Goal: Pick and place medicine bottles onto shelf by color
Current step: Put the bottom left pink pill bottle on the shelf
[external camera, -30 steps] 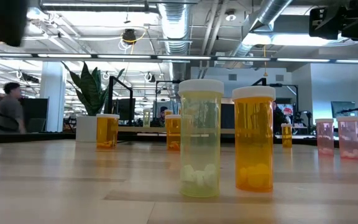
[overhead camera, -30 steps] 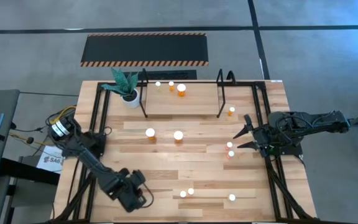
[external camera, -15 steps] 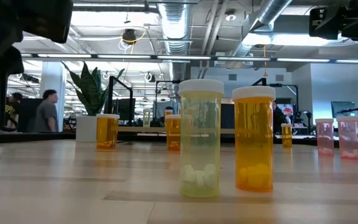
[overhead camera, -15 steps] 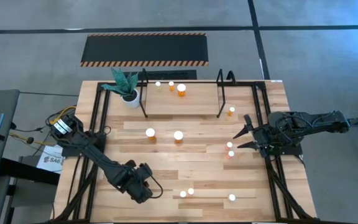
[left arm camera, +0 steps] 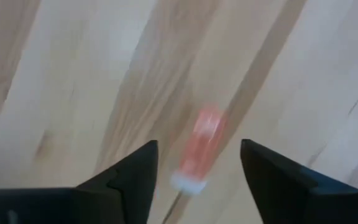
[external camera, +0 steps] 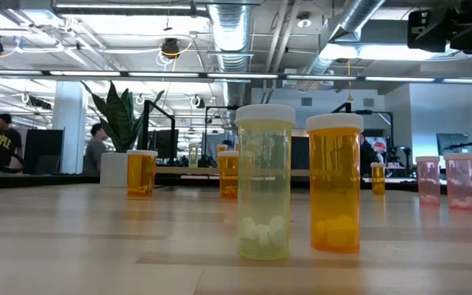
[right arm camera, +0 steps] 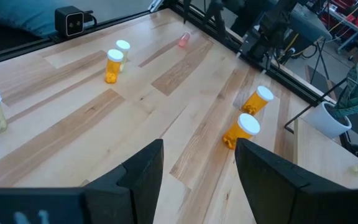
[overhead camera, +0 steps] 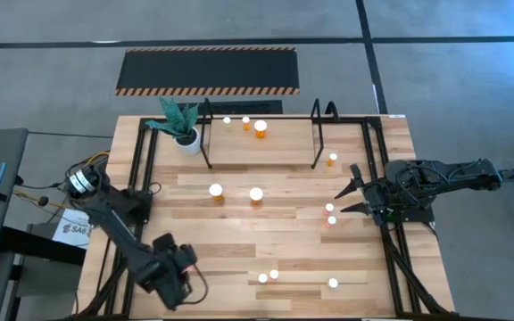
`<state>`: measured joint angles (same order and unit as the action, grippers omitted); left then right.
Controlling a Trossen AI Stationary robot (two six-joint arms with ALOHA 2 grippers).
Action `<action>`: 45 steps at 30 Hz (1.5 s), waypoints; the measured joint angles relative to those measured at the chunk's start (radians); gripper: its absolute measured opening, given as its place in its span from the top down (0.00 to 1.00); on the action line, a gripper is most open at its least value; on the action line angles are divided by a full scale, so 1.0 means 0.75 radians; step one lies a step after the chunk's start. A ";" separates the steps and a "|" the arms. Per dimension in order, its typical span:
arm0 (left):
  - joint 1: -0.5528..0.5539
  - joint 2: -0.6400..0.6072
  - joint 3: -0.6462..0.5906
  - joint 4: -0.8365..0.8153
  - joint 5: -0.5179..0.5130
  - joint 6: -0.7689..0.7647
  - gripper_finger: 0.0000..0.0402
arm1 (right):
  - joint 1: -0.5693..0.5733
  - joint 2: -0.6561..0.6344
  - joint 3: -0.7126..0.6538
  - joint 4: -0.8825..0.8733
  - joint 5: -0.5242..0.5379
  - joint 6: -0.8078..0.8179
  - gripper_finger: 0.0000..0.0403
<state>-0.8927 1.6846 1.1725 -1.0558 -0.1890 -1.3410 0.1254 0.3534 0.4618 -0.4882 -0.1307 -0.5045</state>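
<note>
At the table's near-left corner the left gripper [overhead camera: 184,283] hangs with its jaws apart and nothing between them; in the left wrist view its two dark fingers [left arm camera: 129,177] frame a small pink bottle [left arm camera: 199,149] lying on its side on the bare wood, white cap toward the camera, clear of both fingers. Across the table, by the right edge, the right gripper [overhead camera: 350,194] rests with its jaws spread and empty, pointing inward just beside two small pink bottles [overhead camera: 330,215] standing on the table. Toward the middle stand two orange bottles [overhead camera: 236,193] side by side. Along the near edge are three more bottles [overhead camera: 275,275], two close together and one further right. At the far side the shelf [overhead camera: 261,143] carries three bottles [overhead camera: 245,124] on its board, and one small orange bottle [overhead camera: 332,159] stands just beside its right upright. A plant in a white pot [overhead camera: 182,127] sits by the shelf's left end
</note>
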 joint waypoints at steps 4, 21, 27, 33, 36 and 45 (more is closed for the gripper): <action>-0.095 0.000 -0.015 -0.079 0.044 0.157 0.39 | 0.000 0.000 0.000 -0.003 0.000 0.000 0.45; -0.120 0.002 -0.197 0.178 -0.021 0.276 0.38 | 0.000 0.000 0.000 -0.009 0.000 0.000 0.45; -0.118 0.002 -0.218 0.254 -0.052 0.297 0.38 | 0.000 0.000 0.000 -0.009 0.000 0.000 0.45; -0.100 0.003 -0.282 0.360 -0.034 0.307 0.38 | 0.000 0.000 0.000 -0.008 0.000 0.000 0.45; -0.081 0.003 -0.282 0.344 -0.044 0.324 0.38 | 0.000 0.000 0.000 -0.008 0.000 0.000 0.45; -0.051 0.003 -0.282 0.340 0.004 0.377 0.38 | 0.000 0.000 0.000 -0.008 0.000 0.000 0.45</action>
<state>-0.9310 1.6867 0.9611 -0.8005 -0.1860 -1.0580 0.1253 0.3531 0.4618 -0.4942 -0.1307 -0.5045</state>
